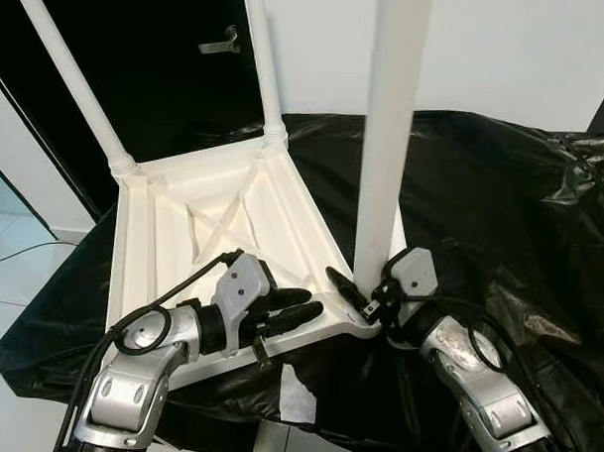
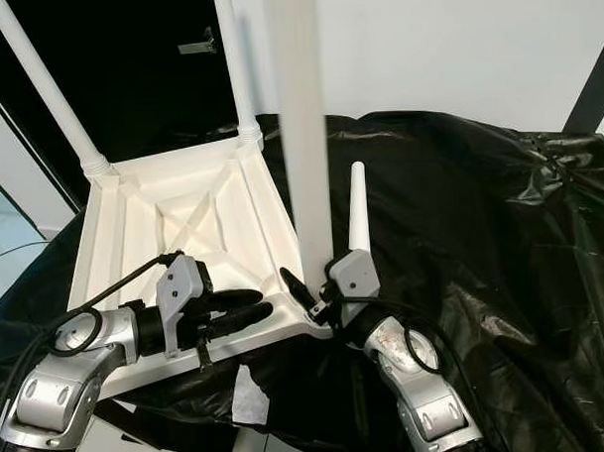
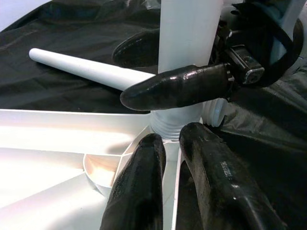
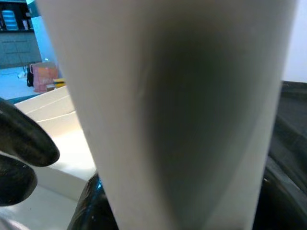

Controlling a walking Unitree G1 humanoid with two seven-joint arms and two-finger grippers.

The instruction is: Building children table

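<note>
In the left eye view, the upturned white plastic tabletop [image 1: 222,219] lies on the black-draped counter [image 1: 500,209]; the right claw [image 1: 356,296] pinches the upright white leg [image 1: 383,144] at its near corner, long axis toward twelve o'clock. In the left wrist view, the left claw [image 3: 173,158], fingers nearly pressed together and empty, points at that leg's threaded base, and a loose white tapered leg [image 3: 86,71] lies flat beyond.

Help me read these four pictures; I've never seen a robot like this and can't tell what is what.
This is a humanoid robot with two silver arms ending in black two-fingered grippers. Two pictures come from its head cameras, two from its wrists. On a black sheet lies an upturned white children's table with two legs already standing at its far corners. The right gripper is closed around a third leg, held upright at the near corner. The left gripper hovers over the table's edge beside it. A fourth leg lies loose on the sheet.
</note>
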